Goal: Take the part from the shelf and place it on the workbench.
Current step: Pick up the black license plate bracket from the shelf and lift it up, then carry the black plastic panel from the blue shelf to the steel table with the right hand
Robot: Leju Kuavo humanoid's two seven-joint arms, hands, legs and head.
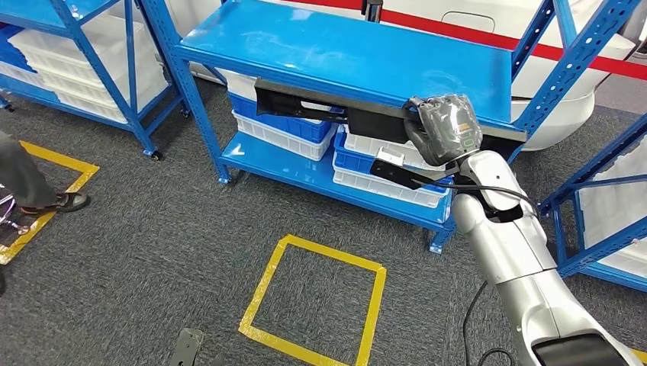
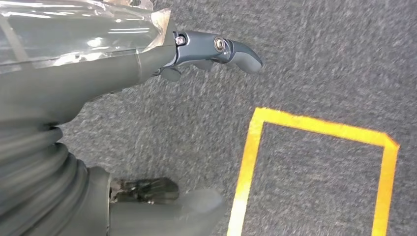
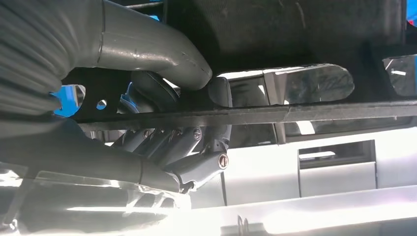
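**A:** Where is your part, and which way does it run?

**B:** The long black moulded plastic part [image 1: 336,114] lies along the front edge of the blue metal shelf [image 1: 343,46], centre of the head view. Its long axis runs from upper left to lower right in that frame. Your right hand [image 1: 442,128] is right of its middle, short of the right-hand end, fingers [image 3: 196,147] over the far side and thumb on the near side, so you are gripping the part there. Most of its length stretches away to the left of your grasp, so I judge it will want to sag at that end when you lift.

**A:** And the other hand?

**B:** Your left hand [image 2: 98,73] hangs over the grey carpet [image 2: 319,59] near the yellow tape square [image 2: 314,125], holding nothing, fingers apart. It is well apart from the part.

**A:** Anything you can't see?

**B:** The workbench, and how far the part overhangs behind your right hand.
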